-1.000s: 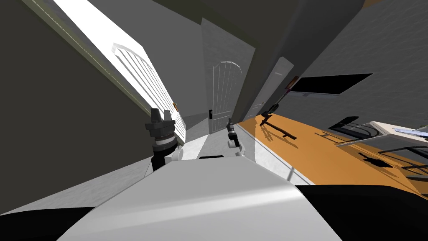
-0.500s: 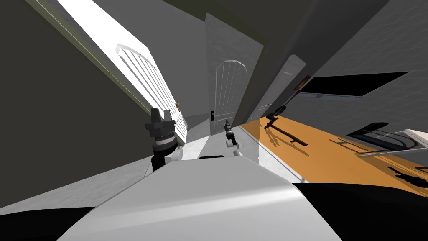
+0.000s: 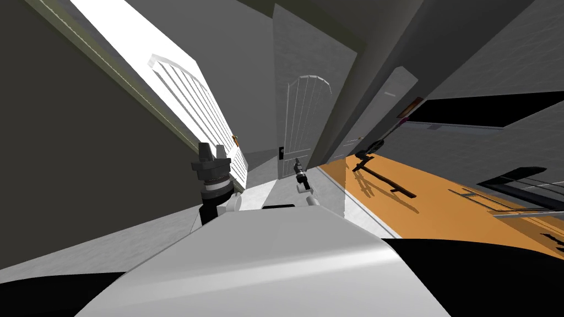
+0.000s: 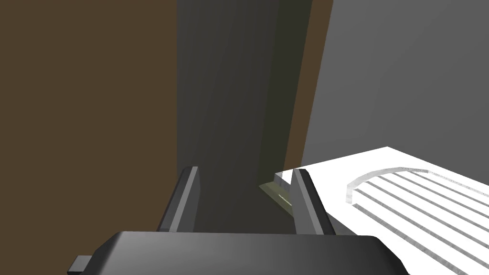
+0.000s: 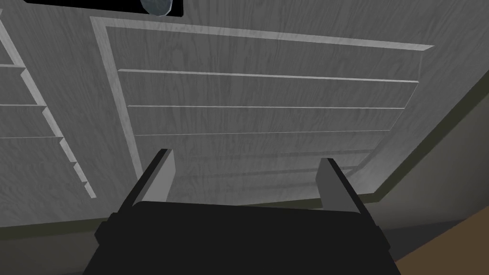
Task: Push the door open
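**Progress.** You have not yet delivered the push, judging by how things stand. The grey door [image 3: 302, 129] is at the far end of the hallway, straight ahead of you. It appears to sit flush in its frame, and the head view shows no gap along either edge. I judge it shut.

**Right claw** [image 3: 298, 163]. It is stretched out toward the grey door, low on it, below the dark handle plate [image 3: 281, 153]. Your right wrist view looks onto the door's slatted panel at close range. The blades are spread wide with nothing between them. You cannot tell from these views whether the tips touch the door.

**Left claw** [image 3: 212, 147]. It is raised well short of the grey door, just beside the white door [image 3: 187, 99] on that side of the hallway. Its blades are also parted, and it holds nothing.

**Left to do.** As I judge it, nearly all of the task:
- Bring the right claw against the grey door's panel.
- Press, then follow through with arm or base until the door swings clear of its frame.

A contact point away from the hinge side should turn the door more easily.

**Containers.** There are none to report near the grey door.
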Available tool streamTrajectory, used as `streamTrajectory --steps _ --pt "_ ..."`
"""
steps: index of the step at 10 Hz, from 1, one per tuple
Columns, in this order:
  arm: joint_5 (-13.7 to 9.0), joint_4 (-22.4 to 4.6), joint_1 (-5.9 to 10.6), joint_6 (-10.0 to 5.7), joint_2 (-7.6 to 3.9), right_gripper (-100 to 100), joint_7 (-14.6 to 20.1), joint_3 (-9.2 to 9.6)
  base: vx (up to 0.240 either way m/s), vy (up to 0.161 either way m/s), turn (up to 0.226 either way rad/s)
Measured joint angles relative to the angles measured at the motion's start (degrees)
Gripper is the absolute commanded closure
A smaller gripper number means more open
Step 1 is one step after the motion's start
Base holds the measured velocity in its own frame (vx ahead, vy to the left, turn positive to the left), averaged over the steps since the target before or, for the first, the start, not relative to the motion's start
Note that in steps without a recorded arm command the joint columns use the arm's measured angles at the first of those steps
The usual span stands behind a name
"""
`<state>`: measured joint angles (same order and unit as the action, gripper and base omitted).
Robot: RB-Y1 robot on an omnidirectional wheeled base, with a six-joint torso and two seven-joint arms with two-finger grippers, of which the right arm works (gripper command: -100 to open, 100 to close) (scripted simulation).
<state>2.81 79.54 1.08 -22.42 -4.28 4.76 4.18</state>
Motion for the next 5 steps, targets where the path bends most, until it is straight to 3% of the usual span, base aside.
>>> streamTrajectory --steps 5 --pt "0.77 -5.75 3.21 1.34 0.73 -100 0.89 0.76 0.102 -0.03 0.074"
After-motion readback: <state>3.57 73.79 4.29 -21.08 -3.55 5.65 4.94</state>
